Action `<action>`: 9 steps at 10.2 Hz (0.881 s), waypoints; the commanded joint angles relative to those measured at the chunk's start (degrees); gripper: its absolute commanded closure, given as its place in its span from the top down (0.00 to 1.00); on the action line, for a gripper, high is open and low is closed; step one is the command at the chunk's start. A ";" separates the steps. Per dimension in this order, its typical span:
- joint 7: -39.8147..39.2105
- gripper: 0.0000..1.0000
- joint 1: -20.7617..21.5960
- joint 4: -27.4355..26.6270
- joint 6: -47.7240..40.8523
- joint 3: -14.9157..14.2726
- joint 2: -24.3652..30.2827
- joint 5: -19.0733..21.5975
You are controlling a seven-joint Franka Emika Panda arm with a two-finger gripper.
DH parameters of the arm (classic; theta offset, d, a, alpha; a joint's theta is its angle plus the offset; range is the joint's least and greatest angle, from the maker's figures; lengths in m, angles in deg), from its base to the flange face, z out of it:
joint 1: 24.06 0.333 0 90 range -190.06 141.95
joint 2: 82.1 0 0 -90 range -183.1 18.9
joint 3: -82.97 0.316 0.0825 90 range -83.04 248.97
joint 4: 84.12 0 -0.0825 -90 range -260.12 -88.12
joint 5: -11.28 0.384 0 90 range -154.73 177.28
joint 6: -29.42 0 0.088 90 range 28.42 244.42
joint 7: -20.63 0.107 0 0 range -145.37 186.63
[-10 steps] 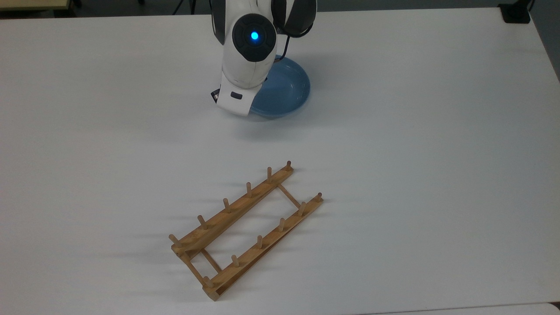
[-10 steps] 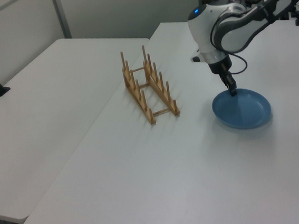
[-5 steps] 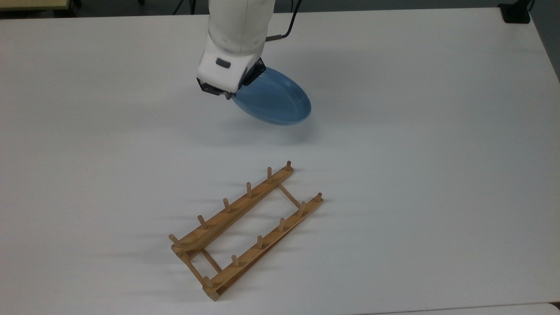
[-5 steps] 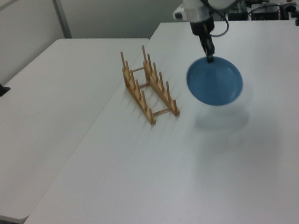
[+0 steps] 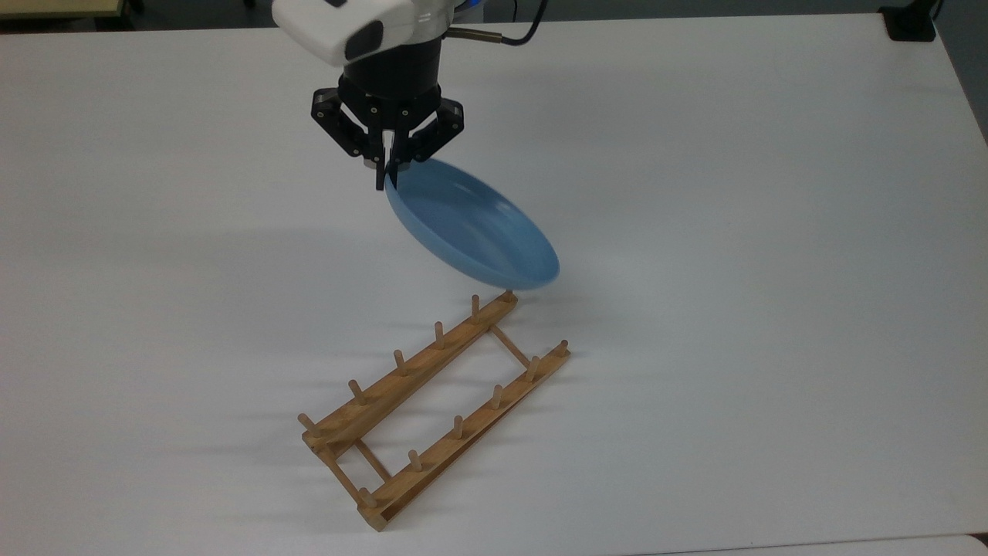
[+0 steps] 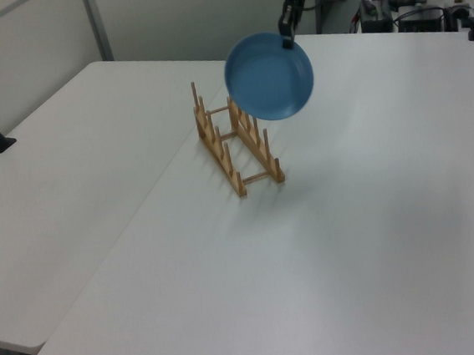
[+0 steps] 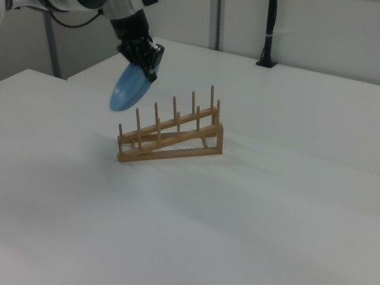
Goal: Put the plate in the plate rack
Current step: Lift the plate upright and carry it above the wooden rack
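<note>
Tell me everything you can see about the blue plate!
The plate is round, shallow, glossy light blue, with a raised rim. It hangs in the air, tipped steeply on edge, pinched at its upper rim by the claw. It is above the white table, near one end of the wooden rack, not touching it.

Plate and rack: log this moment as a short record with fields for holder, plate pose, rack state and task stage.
holder: gripper, jaws shut on the plate's rim
plate: plate off the table, hanging edge-down, tilted
rack: rack on the table, no plate in it
relation: plate beside the rack's end in the right view, apart from the pegs
stage: carried, not yet slotted
</note>
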 commanded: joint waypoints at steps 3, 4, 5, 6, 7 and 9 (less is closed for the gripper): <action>15.06 0.00 0.16 -0.15 19.46 -0.47 -1.96 -12.00; 15.33 0.00 0.16 -0.24 22.37 -0.47 -2.67 -14.98; 15.33 0.00 0.25 -0.85 26.14 -0.47 -4.07 -20.06; 15.33 0.00 0.34 -2.43 28.70 -0.47 -4.78 -23.15; 15.42 0.00 0.42 -3.22 30.20 -0.47 -5.48 -25.10; 15.50 0.00 0.69 -3.32 30.39 -0.47 -6.80 -27.13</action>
